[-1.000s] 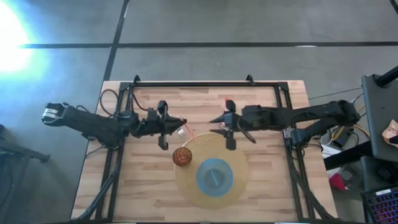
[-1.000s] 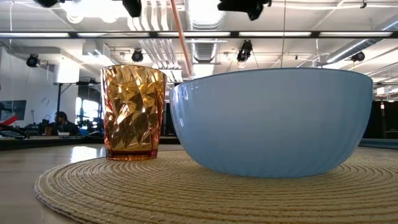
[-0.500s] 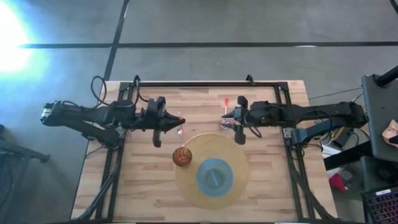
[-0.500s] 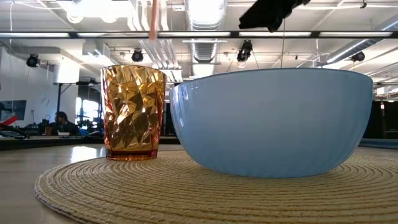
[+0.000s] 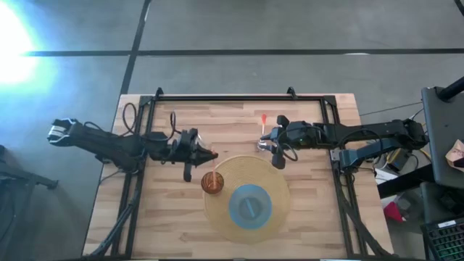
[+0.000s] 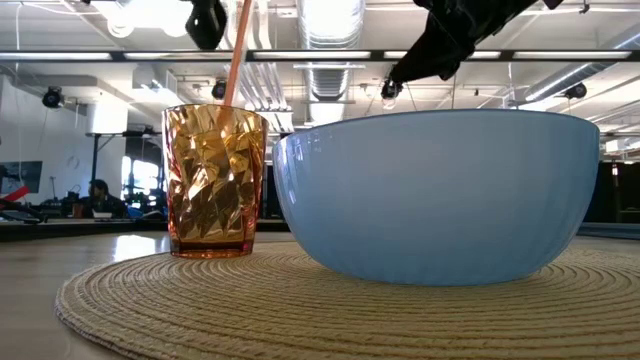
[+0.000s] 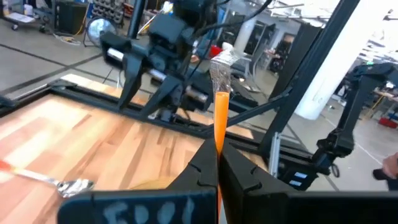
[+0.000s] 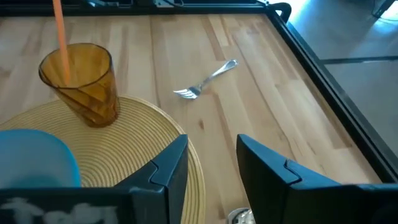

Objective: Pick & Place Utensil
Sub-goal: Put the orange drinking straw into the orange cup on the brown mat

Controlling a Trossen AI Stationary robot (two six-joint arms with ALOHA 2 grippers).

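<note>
Left gripper (image 7: 217, 163) pinches a thin orange straw (image 6: 234, 55) dipping into the faceted amber cup (image 6: 215, 180) beside a smooth blue bowl (image 6: 440, 195). Right gripper (image 8: 211, 163) hangs parted over grainy wood

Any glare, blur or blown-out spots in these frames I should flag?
High view: blown-out glare on the floor at the upper left, off the table. Low view: ceiling lights overexposed, amber cup and blue bowl sharp, room behind soft. Left wrist view: left gripper and orange straw blurred up close. Right wrist view: evenly lit, fork clear.
</note>
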